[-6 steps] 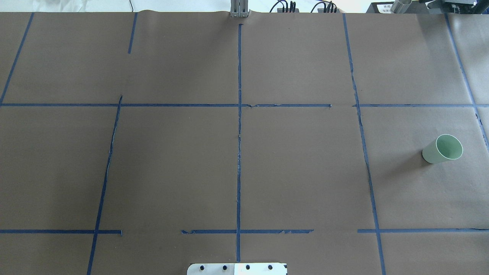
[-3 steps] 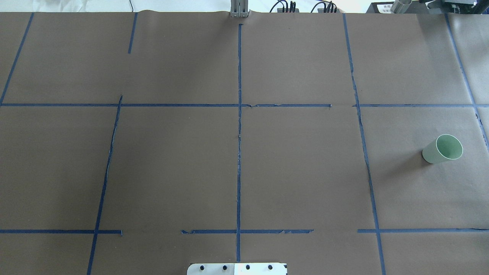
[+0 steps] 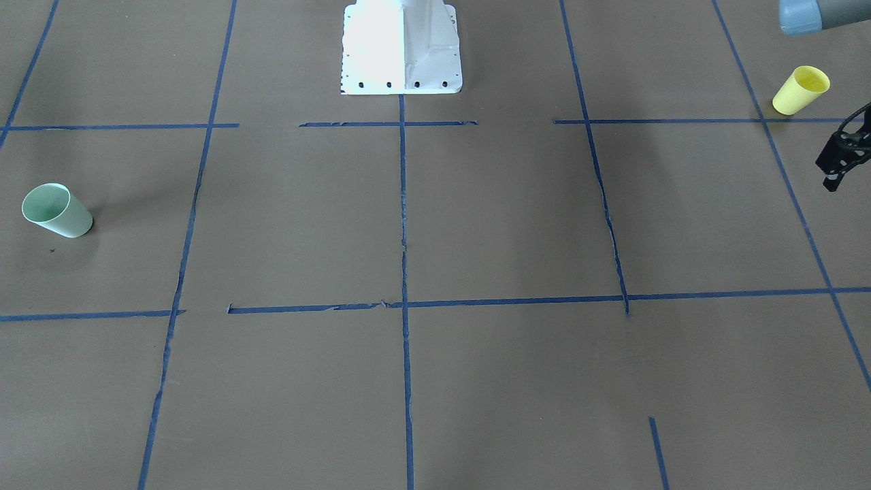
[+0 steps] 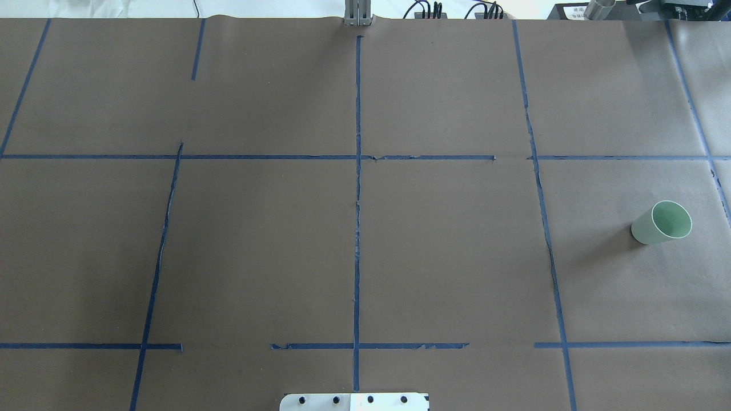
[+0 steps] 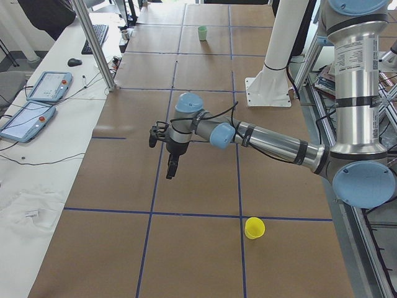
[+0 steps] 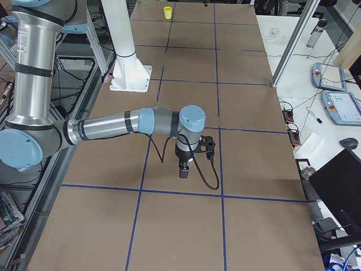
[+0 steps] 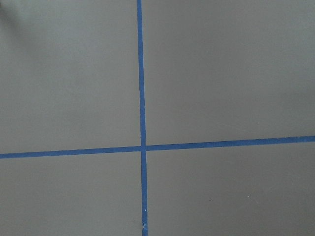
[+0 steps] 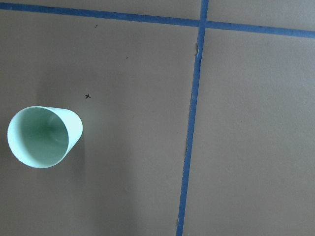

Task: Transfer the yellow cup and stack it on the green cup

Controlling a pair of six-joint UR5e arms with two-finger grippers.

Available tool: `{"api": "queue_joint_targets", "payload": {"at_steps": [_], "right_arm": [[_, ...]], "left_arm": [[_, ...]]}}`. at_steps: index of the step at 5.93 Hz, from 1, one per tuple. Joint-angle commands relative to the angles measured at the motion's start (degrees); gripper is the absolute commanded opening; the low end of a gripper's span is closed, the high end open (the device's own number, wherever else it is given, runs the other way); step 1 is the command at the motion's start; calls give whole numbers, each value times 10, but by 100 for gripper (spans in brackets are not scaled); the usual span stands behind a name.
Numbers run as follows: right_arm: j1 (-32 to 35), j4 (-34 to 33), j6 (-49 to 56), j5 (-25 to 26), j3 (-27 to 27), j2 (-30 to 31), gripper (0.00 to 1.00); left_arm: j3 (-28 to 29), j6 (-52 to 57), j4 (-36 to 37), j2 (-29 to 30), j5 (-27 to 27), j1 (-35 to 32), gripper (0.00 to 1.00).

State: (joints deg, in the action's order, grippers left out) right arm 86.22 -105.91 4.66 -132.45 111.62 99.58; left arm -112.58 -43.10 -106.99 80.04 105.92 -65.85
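Note:
The yellow cup [image 3: 801,90] stands upright on the brown table near the robot's left end; it also shows in the exterior left view [image 5: 254,228] and far off in the exterior right view [image 6: 167,12]. The green cup [image 4: 661,222] stands upright at the robot's right end and shows in the right wrist view [image 8: 44,136]. My left gripper [image 5: 171,166] hangs above the table, apart from the yellow cup and farther from the base; I cannot tell whether it is open. My right gripper [image 6: 184,168] points down near the green cup, which is hidden in that view; I cannot tell its state.
The white robot base plate [image 3: 401,47] sits at the table's near middle edge. Blue tape lines [image 4: 357,200] grid the brown paper. A metal post [image 5: 94,43] and tablets [image 5: 37,93] stand on the operators' side.

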Motion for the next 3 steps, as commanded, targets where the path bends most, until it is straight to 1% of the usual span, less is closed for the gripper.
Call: {"api": "queue_joint_targets", "payload": {"at_steps": [1,2,3], "right_arm": [[0,0,0,0,0,0,100],[0,0,1,0,0,0,100],[0,0,1,0,0,0,100]], "left_arm": [[-20,-171,-13,-51,-116,96,100],[-37,-242,-13,-100,-185,140,100],[-40,-343,-13,-121,-249,194,100]]}}
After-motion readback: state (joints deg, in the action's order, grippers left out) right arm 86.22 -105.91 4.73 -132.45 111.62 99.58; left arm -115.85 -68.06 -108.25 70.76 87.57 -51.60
